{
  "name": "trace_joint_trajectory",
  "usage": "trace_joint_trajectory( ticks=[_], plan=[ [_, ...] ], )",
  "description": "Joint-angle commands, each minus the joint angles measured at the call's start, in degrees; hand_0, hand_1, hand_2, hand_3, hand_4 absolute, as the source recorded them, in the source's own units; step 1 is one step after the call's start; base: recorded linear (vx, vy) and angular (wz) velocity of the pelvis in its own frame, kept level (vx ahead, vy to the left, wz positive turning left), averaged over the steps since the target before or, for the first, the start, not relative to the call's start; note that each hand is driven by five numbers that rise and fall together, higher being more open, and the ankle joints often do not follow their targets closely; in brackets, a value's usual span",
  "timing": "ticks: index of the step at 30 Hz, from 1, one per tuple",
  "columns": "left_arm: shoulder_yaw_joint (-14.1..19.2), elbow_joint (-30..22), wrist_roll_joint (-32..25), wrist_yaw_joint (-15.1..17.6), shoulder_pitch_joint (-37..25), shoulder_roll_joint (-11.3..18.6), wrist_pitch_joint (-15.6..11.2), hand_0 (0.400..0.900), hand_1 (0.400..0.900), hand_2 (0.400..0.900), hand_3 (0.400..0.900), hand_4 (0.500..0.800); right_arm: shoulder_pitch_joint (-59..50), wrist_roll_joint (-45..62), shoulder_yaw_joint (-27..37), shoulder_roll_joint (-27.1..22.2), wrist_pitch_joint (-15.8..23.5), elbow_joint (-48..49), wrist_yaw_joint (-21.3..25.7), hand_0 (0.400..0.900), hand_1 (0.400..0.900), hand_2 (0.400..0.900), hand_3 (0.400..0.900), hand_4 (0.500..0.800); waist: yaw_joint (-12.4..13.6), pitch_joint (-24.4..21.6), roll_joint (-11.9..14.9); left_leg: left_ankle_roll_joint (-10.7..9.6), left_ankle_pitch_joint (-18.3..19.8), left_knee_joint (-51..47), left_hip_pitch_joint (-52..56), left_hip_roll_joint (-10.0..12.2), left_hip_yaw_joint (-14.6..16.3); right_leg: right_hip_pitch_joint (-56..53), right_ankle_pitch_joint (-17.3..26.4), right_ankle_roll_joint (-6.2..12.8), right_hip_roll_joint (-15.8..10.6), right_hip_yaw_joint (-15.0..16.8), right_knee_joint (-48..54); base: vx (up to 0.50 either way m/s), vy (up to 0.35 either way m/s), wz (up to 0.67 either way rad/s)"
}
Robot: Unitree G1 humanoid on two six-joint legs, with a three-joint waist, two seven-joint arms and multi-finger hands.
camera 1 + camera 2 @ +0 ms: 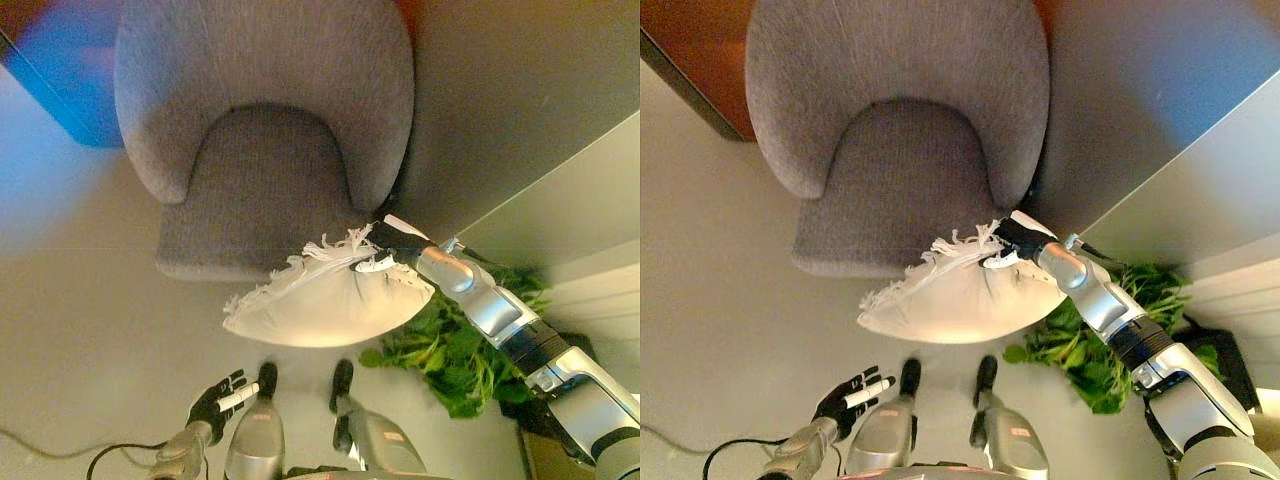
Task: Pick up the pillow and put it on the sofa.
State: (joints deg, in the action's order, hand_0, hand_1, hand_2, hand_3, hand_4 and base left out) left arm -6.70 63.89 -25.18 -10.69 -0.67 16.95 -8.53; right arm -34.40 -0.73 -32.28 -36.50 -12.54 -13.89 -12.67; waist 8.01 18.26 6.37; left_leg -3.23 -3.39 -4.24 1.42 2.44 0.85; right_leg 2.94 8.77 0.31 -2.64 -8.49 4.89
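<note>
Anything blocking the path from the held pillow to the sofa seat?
Nothing visible. The right hand holds the cream fringed pillow at the front right corner of the grey upholstered sofa, and its seat is bare. The leafy green plant sits lower right, off the path.

The sofa point(262, 130) is cut off by the top edge, its front corner hidden behind the pillow point(325, 300). The pillow and right arm cover part of the green plant point(455, 350).

Armchair point(262, 130) at the back against the wall, pillow point(325, 300) held off the floor just before its seat, right hand point(392, 246) at the pillow's right end, leafy plant point(455, 350) right of the pillow, left hand point(216, 397) low at front left.
</note>
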Motion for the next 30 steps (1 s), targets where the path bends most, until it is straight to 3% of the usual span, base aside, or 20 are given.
trace_joint_trajectory(
  ticks=[1,8,13,17,21,27,28,29,30],
  plan=[
    [-1.6,4.4,3.1,0.5,3.7,0.5,1.0,0.9,0.9,0.9,0.9,0.8,-7.8,1.0,8.0,-2.1,3.8,6.8,0.3,0.4,0.4,0.4,0.4,0.5,1.0,-10.5,-0.9,0.8,1.8,0.2,-2.4,-2.2,-2.3,-3.5,-10.5,3.4,-0.4,-3.0,-7.2,0.17,0.018,0.12],
    [2.1,6.1,5.8,1.3,5.4,1.5,3.2,0.9,0.9,0.9,0.9,0.8,-18.0,-3.2,7.8,-7.1,2.4,3.0,0.2,0.4,0.4,0.4,0.4,0.5,3.4,-12.2,-0.3,0.7,2.1,0.3,-0.9,-2.4,-3.7,-6.3,-11.2,3.16,-0.8,-5.0,-6.7,0.18,0.008,0.22],
    [2.1,6.4,6.8,1.9,5.9,2.3,3.4,0.9,0.9,0.9,0.9,0.8,-26.2,-2.1,4.7,-9.1,-1.3,-2.9,2.9,0.4,0.4,0.4,0.4,0.5,5.7,-11.6,0.1,0.6,1.8,0.7,-1.5,-2.9,-5.9,-6.9,-11.5,3.0,-1.2,-6.5,-6.7,0.16,-0.007,0.34],
    [-0.3,5.5,4.7,1.1,3.3,4.7,3.0,0.9,0.9,0.9,0.9,0.8,-37.1,-1.5,-2.0,-9.7,-3.1,-13.5,8.9,0.4,0.4,0.4,0.4,0.5,8.3,-8.6,0.4,0.8,1.2,1.2,-4.9,-3.6,-8.8,-4.8,-11.4,2.92,-1.3,-7.6,-7.2,-0.03,-0.048,0.3],
    [-3.9,4.1,0.0,0.0,-0.5,6.8,1.9,0.9,0.9,0.9,0.9,0.8,-49.0,0.4,-10.7,-8.7,-2.2,-26.3,15.5,0.4,0.4,0.4,0.4,0.5,10.6,-4.4,-0.4,1.1,0.3,1.0,-9.1,-4.1,-10.6,-1.4,-10.9,2.94,-1.6,-9.1,-7.1,-0.24,-0.06,0.24],
    [-7.2,3.0,-3.8,0.4,-1.7,5.9,-0.5,0.9,0.9,0.9,0.9,0.8,-59.6,-0.9,-18.7,-7.0,-1.8,-41.2,21.5,0.4,0.4,0.4,0.4,0.5,13.6,-2.0,-2.9,1.2,-0.5,0.8,-12.5,-5.4,-12.8,0.5,-11.1,2.61,-2.7,-12.2,-6.9,-0.1,0.047,0.23],
    [-7.4,2.8,-4.1,0.4,-1.7,5.6,-0.6,0.9,0.9,0.9,0.9,0.8,-60.3,-2.1,-19.2,-6.6,-1.9,-43.5,21.3,0.445,0.445,0.445,0.445,0.527,14.0,-2.0,-3.3,1.1,-0.6,0.8,-12.8,-5.5,-13.1,0.6,-11.2,2.6,-2.9,-12.6,-6.8,-0.03,0.068,0.22],
    [-7.7,2.6,-4.3,0.1,-1.7,5.5,-0.9,0.9,0.9,0.9,0.9,0.8,-61.1,-4.0,-19.7,-6.4,-1.7,-46.8,19.5,0.9,0.9,0.9,0.9,0.8,14.6,-1.9,-3.7,1.0,-0.7,0.9,-13.2,-5.7,-13.4,0.7,-11.4,2.56,-3.2,-13.2,-6.7,-0.04,0.062,0.25],
    [-7.9,1.8,-4.4,0.1,-1.5,5.6,-0.6,0.9,0.9,0.9,0.9,0.8,-62.4,-3.4,-21.2,-6.4,-2.5,-48.7,19.3,0.9,0.9,0.9,0.9,0.8,15.3,-1.7,-4.2,1.0,-0.8,0.8,-13.6,-6.0,-13.7,0.7,-11.4,2.53,-3.3,-13.8,-6.7,-0.04,0.048,0.22]
  ],
)
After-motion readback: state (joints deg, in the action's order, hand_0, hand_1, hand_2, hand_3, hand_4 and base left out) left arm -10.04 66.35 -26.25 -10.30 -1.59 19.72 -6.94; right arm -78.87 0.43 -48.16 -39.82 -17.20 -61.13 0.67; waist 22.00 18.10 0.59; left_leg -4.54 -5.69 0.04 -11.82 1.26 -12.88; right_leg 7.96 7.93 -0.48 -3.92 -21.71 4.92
